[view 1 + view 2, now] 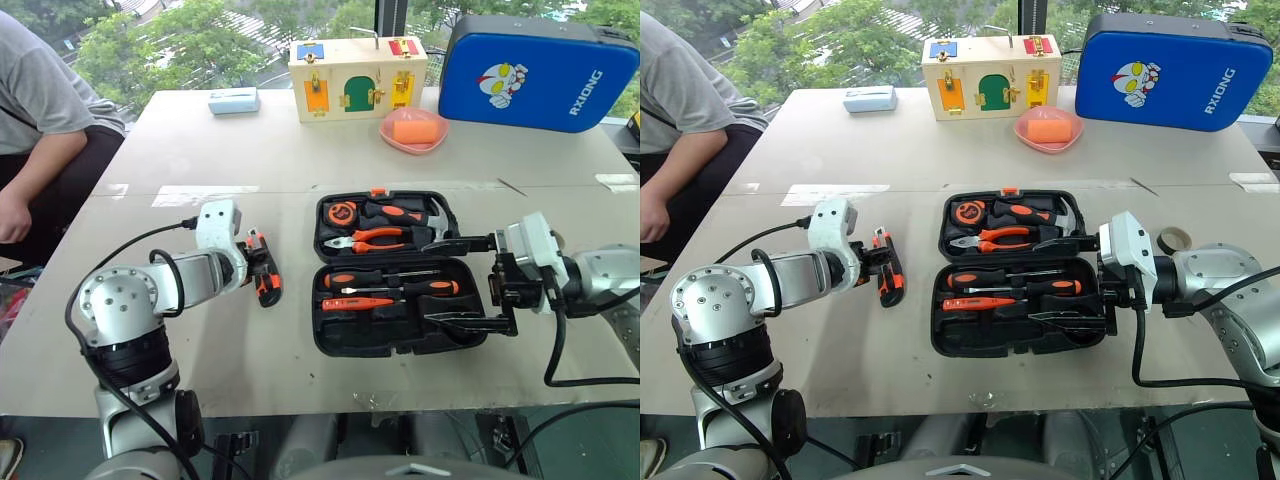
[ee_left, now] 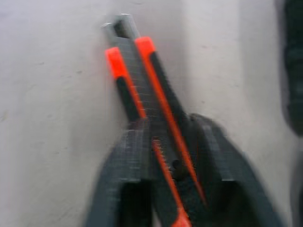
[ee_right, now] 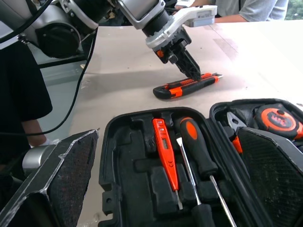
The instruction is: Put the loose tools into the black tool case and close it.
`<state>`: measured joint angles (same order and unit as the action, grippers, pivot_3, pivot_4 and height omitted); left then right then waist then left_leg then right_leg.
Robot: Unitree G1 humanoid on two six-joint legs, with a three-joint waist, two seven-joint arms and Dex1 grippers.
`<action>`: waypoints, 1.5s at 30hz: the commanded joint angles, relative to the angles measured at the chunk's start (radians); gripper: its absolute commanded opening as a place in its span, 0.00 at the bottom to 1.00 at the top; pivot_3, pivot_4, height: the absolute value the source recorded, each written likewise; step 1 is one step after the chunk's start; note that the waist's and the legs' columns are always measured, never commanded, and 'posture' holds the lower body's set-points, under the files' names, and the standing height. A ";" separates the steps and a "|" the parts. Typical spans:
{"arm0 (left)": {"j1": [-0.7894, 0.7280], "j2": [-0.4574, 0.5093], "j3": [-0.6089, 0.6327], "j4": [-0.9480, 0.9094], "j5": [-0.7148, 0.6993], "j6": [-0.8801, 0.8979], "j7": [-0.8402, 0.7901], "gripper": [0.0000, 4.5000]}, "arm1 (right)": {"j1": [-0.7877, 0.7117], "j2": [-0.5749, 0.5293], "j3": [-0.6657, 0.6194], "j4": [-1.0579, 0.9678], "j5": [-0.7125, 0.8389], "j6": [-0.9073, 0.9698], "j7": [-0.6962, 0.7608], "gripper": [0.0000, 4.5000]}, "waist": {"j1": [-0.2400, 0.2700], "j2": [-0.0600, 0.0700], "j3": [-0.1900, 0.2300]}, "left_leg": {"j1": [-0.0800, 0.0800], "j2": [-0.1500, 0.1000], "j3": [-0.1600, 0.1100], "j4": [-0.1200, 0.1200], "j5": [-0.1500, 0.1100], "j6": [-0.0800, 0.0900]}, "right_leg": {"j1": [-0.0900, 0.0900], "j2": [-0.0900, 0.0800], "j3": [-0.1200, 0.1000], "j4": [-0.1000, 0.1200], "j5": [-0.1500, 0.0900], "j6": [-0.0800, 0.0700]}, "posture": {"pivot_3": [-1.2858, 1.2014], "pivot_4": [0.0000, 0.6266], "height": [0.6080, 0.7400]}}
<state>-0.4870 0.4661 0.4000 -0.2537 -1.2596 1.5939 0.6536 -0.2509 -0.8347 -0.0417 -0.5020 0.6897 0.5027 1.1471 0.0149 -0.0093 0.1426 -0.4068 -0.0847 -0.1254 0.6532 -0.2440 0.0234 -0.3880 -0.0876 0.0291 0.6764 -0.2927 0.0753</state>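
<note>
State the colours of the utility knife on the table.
Black and orange utility knife, with a grey metal tip; clearest in the left wrist view.

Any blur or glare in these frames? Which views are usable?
Left wrist view: motion-smeared, the utility knife and the left end effector have soft edges. Right wrist view: crisp on the black tool case, its own near fingers defocused. Both eye views: sharp, even daylight, soft shadows; the blue case shows a mild sheen, nothing washed out.
</note>
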 commanded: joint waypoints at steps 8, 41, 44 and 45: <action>0.028 0.003 0.049 -0.095 -0.022 0.020 0.117 0.99 | 0.008 0.011 -0.003 -0.040 0.009 -0.007 -0.008 1.00 | 0.001 -0.002 0.001 | -0.007 0.000 -0.001 0.001 0.000 0.000 | -0.009 0.000 0.002 0.002 0.000 0.000 | 0.52 0.24 0.96; -0.018 0.494 -0.297 0.071 0.233 -0.334 -0.995 0.36 | 0.059 -0.093 -0.064 -0.062 0.059 0.040 0.031 1.00 | -0.007 -0.004 0.001 | -0.007 0.000 0.000 -0.001 0.001 -0.002 | -0.009 0.001 0.001 0.002 0.000 0.000 | 0.52 0.24 0.96; -0.011 0.665 -0.428 0.017 0.379 -0.637 -1.521 0.36 | 0.091 -0.126 -0.079 -0.070 0.067 0.040 0.053 1.00 | -0.001 -0.002 0.003 | -0.009 0.001 0.000 -0.005 0.001 -0.002 | -0.010 0.000 -0.001 -0.004 0.000 -0.001 | 0.52 0.24 0.96; -0.044 0.677 -0.460 0.010 0.395 -0.687 -1.642 0.36 | 0.108 -0.136 -0.086 -0.081 0.067 0.040 0.057 1.00 | 0.002 -0.001 0.004 | -0.009 0.001 0.000 -0.005 0.001 -0.002 | -0.009 -0.001 -0.001 -0.005 0.000 -0.001 | 0.52 0.24 0.96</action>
<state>-0.5065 1.1348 -0.0215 -0.1907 -0.9019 1.0281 -0.7676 -0.1498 -0.9541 -0.0931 -0.5453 0.7366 0.5449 1.1907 0.0169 -0.0103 0.1463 -0.4154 -0.0838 -0.1252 0.6476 -0.2425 0.0211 -0.3959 -0.0888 0.0279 0.6693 -0.2931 0.0743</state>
